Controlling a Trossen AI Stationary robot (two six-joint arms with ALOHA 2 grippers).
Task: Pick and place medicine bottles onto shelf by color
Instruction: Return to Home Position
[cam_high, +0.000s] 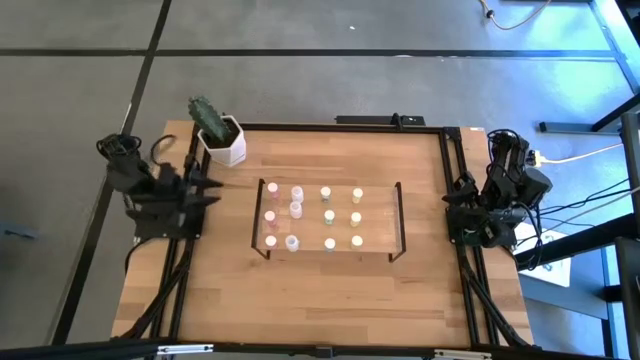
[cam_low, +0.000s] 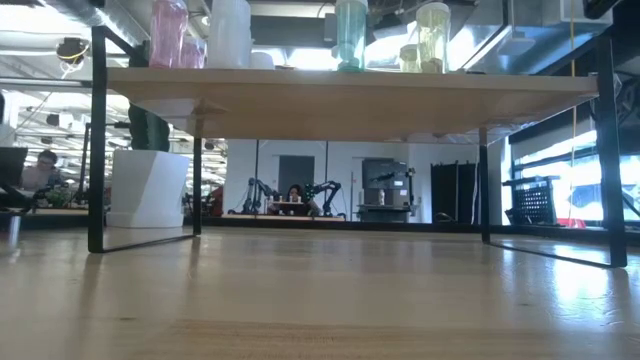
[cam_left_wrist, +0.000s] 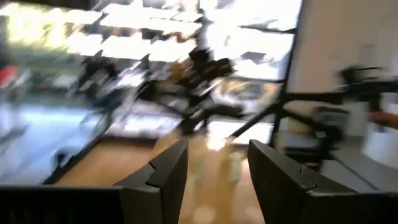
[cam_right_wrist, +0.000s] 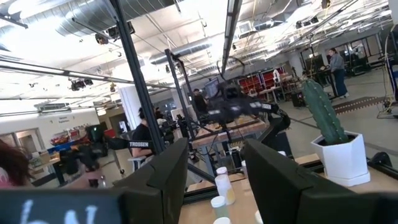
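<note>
High view: shelf (cam_high: 381, 214) sits mid-table (cam_high: 300, 300), long side parallel to the far edge. Medicine bottles (cam_high: 328, 216) stand on it in columns: pink (cam_high: 270, 215) toward the shelf's left end, pale green at centre, yellow (cam_high: 356, 218) toward its right end. Left gripper (cam_high: 206, 187) sits at the table's left edge and right gripper (cam_high: 453, 206) at the right edge, both well apart from the shelf. Cactus pot (cam_high: 223, 141) is near the far left corner. Low view: shelf board spans overhead on black end frames; pink, white, pale green and yellow bottles show on top. White pot stands beyond the left frame. A person (cam_low: 294, 194) sits in the room behind. Left wrist view: claw part open, nothing between the fingers (cam_left_wrist: 170, 172); the other arm shows across the table. Right wrist view: claw part open and empty, a few bottles just beyond the fingers (cam_right_wrist: 168, 180), cactus at the far side.
</note>
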